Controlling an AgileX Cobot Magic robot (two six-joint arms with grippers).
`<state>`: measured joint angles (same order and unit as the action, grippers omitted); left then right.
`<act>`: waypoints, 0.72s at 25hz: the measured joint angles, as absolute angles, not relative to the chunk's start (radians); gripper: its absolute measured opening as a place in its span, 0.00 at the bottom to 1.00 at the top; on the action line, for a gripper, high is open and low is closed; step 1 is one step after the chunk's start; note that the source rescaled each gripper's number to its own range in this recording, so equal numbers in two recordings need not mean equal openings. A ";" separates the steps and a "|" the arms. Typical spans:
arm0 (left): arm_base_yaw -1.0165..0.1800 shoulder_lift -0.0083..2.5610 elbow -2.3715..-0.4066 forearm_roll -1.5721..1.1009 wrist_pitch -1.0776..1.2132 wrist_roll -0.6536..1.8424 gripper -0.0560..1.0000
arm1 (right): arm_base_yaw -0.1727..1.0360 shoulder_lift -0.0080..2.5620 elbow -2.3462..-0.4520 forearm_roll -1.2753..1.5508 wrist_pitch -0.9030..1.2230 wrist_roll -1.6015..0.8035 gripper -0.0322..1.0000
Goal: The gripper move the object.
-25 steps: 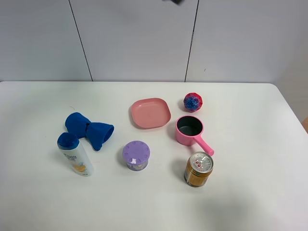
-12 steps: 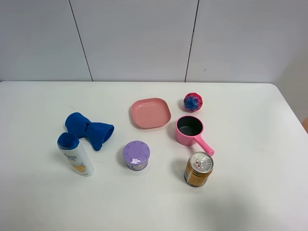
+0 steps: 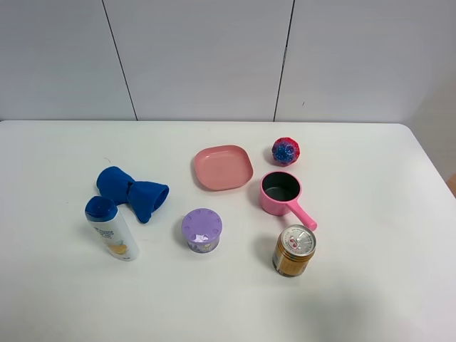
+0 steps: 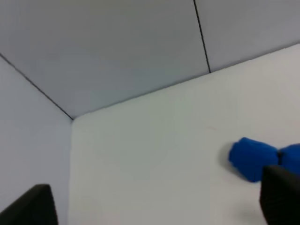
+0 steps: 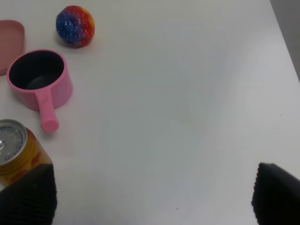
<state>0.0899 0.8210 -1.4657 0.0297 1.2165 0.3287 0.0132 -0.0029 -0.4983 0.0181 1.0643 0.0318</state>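
Note:
The pink toy saucepan (image 3: 281, 192) stands upright on the white table, right of middle, dark inside, with its handle pointing toward the table's front right. It also shows in the right wrist view (image 5: 40, 84). Neither gripper shows in the exterior high view. In the right wrist view my right gripper (image 5: 150, 197) is open and empty, its dark fingertips (image 5: 26, 197) wide apart, hovering above the table to the right of the saucepan. In the left wrist view my left gripper (image 4: 157, 206) is open and empty, far from the saucepan, high above the table.
A flat pink square plate (image 3: 223, 167) and a red-blue ball (image 3: 285, 151) lie behind the saucepan. A drink can (image 3: 293, 250) stands just in front of its handle. A purple lidded tub (image 3: 201, 230), blue cloth (image 3: 132, 192) and bottle (image 3: 112, 228) are to the left.
A dark part at the top edge of the exterior view one second ago is gone from view. The objects on the table have not moved.

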 joint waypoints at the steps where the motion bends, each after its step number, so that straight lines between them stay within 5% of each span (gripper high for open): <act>1: 0.090 0.776 -1.423 0.030 1.217 0.305 0.87 | 0.013 -0.003 -0.498 0.018 1.064 0.032 1.00; 18: 0.090 -0.006 -0.678 0.114 1.206 -0.077 0.87 | 0.013 -0.003 -0.498 0.018 1.064 0.032 1.00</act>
<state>0.0899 -0.0057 -0.6784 0.1141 1.2064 -0.0772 0.0132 -0.0029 -0.4983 0.0181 1.0643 0.0318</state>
